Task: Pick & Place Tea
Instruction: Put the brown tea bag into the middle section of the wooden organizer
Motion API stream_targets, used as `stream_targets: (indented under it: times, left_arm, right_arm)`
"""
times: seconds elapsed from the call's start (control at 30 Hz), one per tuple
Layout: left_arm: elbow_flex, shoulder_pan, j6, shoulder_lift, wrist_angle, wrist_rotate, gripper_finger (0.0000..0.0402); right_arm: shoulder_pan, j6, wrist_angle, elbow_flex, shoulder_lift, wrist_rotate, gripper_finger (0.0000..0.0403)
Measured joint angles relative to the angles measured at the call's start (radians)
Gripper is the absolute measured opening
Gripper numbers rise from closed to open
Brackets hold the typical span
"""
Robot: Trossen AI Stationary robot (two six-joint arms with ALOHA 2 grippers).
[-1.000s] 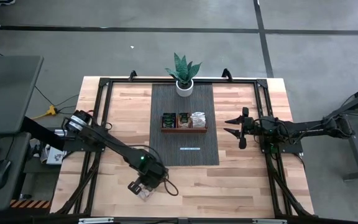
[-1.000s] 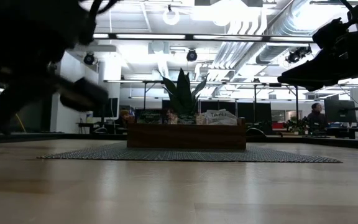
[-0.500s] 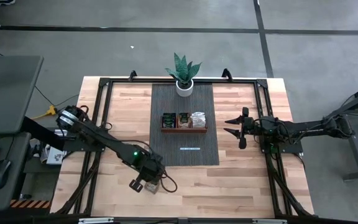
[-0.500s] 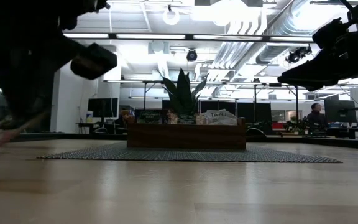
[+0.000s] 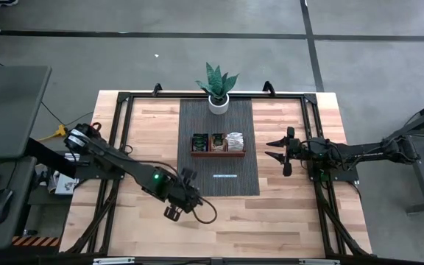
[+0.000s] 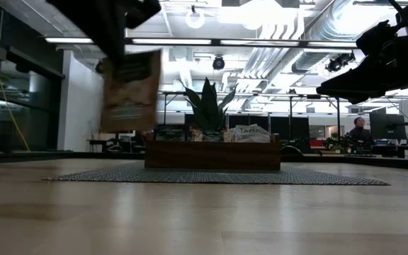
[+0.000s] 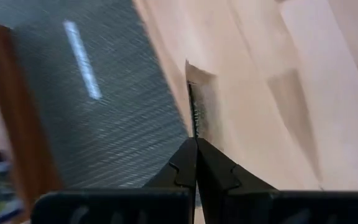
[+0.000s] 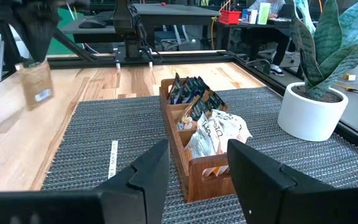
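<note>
A tea packet (image 6: 129, 91) is pinched tight in the left pincer (image 7: 196, 144), lifted for the wooden tray (image 5: 218, 152); the right pincer (image 5: 277, 149) is held wide

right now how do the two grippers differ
The left gripper is shut on a tea packet, held off the table's near-left side; the right gripper is open and empty. The left hangs over bare wood beside the grey mat; the right waits level, facing the wooden tray. Both are dark two-finger grippers.

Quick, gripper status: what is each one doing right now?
Left gripper: shut on a tea packet, lifted off the table.
Right gripper: open, empty, beside the wooden tray.
</note>
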Motion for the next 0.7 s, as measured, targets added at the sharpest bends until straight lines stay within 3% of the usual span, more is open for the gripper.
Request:
stream_targets:
  times: [0.23,0.7]
  left_arm:
    - [0.028,0.065,-0.003,0.000,-0.020,-0.101,0.0000]
    - [0.028,0.268,0.129,0.000,0.059,-0.166,0.0000]
  right_arm:
    - [0.000,0.000,0.000,0.000,0.000,0.000,0.0159]
    - [0.000,0.000,0.000,0.000,0.000,0.000,0.0157]
